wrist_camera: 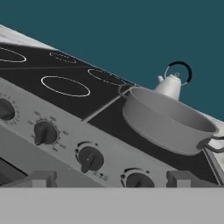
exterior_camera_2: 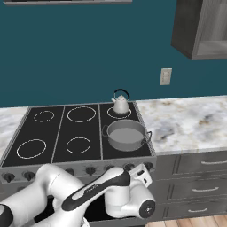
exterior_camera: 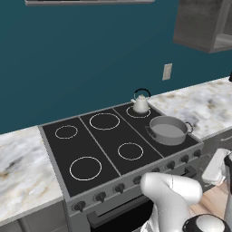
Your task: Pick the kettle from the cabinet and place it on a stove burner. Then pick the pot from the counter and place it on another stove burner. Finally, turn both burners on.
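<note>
kettle on the rear right ring, pot on the ring just in front, both placed. hand spread wide, empty, low before the knobs. risk: turning a wrong knob, or slipping off the small dial.

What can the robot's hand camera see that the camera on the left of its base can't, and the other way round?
The hand view looks close along the stove front, so the knobs appear large, with the gripper fingertips apart at the bottom.

The left base view takes in the whole black cooktop with all six rings, the marble counter on both sides, the cabinet up on the wall and a wall outlet.

Both show the kettle on the back right ring and the pot on the front right one.
</note>
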### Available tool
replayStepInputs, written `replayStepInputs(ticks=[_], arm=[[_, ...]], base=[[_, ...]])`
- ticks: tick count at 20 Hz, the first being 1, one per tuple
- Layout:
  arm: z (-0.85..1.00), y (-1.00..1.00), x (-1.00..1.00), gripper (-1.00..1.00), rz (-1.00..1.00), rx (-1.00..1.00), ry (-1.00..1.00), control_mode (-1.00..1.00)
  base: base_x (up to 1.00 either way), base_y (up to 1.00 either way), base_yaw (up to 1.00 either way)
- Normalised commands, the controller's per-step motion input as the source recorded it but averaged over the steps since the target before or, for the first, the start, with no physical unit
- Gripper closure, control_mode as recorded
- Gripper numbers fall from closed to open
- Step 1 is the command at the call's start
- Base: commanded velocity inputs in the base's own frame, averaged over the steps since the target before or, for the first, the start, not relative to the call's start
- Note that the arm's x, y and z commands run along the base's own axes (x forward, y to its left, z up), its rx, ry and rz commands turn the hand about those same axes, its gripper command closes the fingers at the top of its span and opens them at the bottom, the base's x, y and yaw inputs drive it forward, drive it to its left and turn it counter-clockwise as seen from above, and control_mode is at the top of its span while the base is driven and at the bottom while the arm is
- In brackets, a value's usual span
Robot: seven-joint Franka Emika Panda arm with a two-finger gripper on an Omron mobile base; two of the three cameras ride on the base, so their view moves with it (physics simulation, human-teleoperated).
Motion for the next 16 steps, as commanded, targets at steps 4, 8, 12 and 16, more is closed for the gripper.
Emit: replayStepInputs(ticks=[4, 8, 12, 16], arm=[[-0.11, 0.03, 0.12, -1.00, -0.13, 0.11, 0.00, -1.00], [-0.09, 0.04, 0.13, -1.00, -0.13, 0.11, -0.01, -1.00], [-0.08, 0.13, 0.10, -1.00, -0.10, 0.08, -0.03, -1.00], [-0.07, 0.06, 0.11, -1.00, -0.05, 0.02, 0.00, -1.00]], base=[[0.00, 0.00, 0.00], [0.00, 0.00, 0.00], [0.00, 0.00, 0.00], [0.00, 0.00, 0.00]])
